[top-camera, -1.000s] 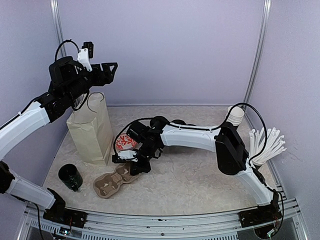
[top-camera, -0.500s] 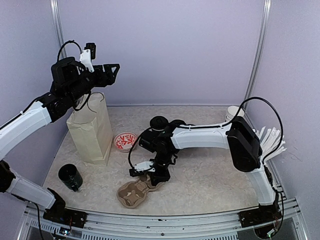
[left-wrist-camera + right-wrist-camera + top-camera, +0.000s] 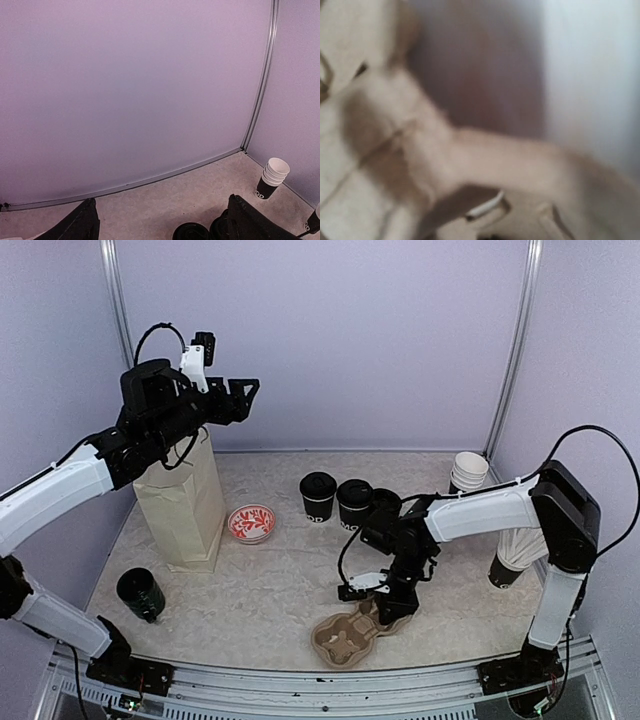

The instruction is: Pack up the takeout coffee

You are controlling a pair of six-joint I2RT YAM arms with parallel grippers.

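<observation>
Three lidded black takeout coffee cups (image 3: 318,495) (image 3: 354,503) stand at mid-table; two of their lids (image 3: 190,232) show at the bottom of the left wrist view. My right gripper (image 3: 386,606) is low near the front edge, shut on the rim of a brown pulp cup carrier (image 3: 340,638). That carrier (image 3: 445,165) fills the blurred right wrist view. My left gripper (image 3: 246,390) (image 3: 161,201) hangs open and empty, high above the brown paper bag (image 3: 183,505) at the left.
A red-and-white bowl (image 3: 250,523) lies beside the bag. A dark cup (image 3: 140,595) stands front left. A nested cup stack (image 3: 468,472) (image 3: 272,178) sits at the back right. A black cup of white sticks (image 3: 508,568) is partly behind my right arm.
My right arm has swept from left of centre to the front right, dragging the cup carrier along and uncovering the lidded cups. My left gripper has shifted slightly right, still open.
</observation>
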